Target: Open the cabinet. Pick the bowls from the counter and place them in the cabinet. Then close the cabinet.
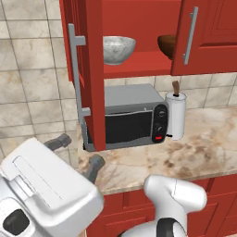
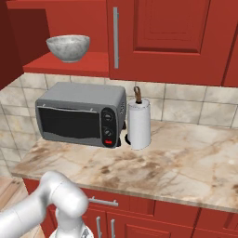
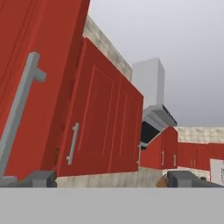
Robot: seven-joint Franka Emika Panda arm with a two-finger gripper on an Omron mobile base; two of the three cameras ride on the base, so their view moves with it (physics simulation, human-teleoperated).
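Gripper (image 1: 77, 155) wide (unladen), beside cabinet (image 1: 95, 78) door edge.

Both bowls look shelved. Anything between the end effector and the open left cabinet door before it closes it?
Nothing visible. The end effector, jaws open, sits low beside the open left door, near the bottom of its handle. The marble bowl and the wooden bowl sit back on the shelf, clear of the door's swing.

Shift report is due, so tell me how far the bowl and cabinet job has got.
Done: the marble bowl and the wooden bowl sit on the shelf of the cabinet, and none lies on the counter. In hand: the gripper is open and empty, beside the left door, which stands wide open. Left: closing the left door; the right door looks shut.
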